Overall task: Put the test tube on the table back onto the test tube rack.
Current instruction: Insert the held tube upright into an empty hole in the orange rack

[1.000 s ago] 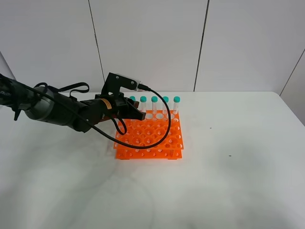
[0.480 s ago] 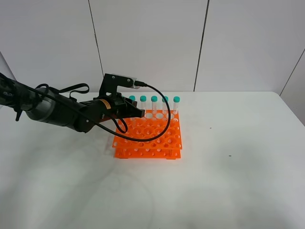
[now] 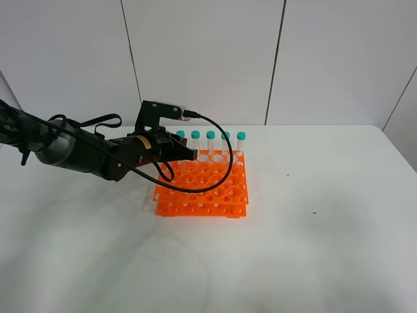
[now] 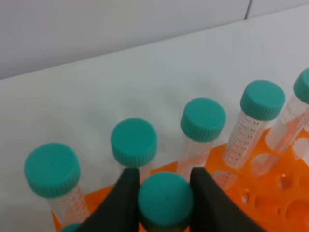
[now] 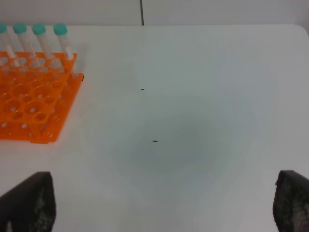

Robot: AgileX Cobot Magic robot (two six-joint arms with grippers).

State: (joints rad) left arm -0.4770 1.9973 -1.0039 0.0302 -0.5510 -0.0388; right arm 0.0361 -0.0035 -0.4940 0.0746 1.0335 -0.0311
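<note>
The left arm reaches level across the table (image 3: 313, 261), its left gripper (image 4: 165, 193) clenched on the test tube (image 4: 165, 199) by its cap, at the far-left corner of the test tube rack (image 3: 208, 186). The right gripper (image 5: 159, 205) is spread wide, holding nothing.

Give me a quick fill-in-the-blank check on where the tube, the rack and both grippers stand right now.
1. The left gripper is shut on the ____ of the test tube.
2. The test tube rack is coloured ____.
3. The right gripper is ____ and holds nothing.
4. The right gripper hangs over bare ____, apart from the rack.

Missing words: cap; orange; open; table
</note>
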